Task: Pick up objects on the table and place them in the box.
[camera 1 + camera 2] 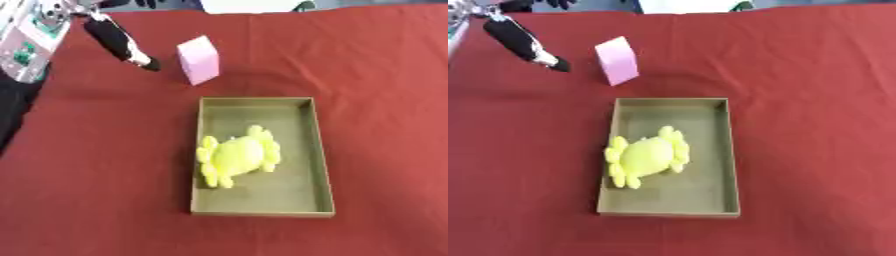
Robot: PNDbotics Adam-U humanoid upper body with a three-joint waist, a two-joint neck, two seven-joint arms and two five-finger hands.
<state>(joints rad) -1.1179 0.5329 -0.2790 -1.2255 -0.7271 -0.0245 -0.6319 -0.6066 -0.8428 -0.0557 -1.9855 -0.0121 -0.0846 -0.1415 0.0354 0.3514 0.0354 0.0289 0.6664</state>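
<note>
A pink block (199, 60) stands on the red tablecloth just beyond the box. The shallow olive box (323, 165) lies at the table's middle, and a yellow plush toy (238, 156) rests inside it against the left wall. My left hand (115, 40) comes in from the upper left, black with a pale band before its black tip. Its fingers are straight and point down toward the block. It hangs a short way left of the block and holds nothing. My right hand shows in neither view.
The red cloth (376, 75) covers the whole table. My left forearm (31, 42), white with green parts, fills the upper left corner. A white object (684, 5) sits at the far edge.
</note>
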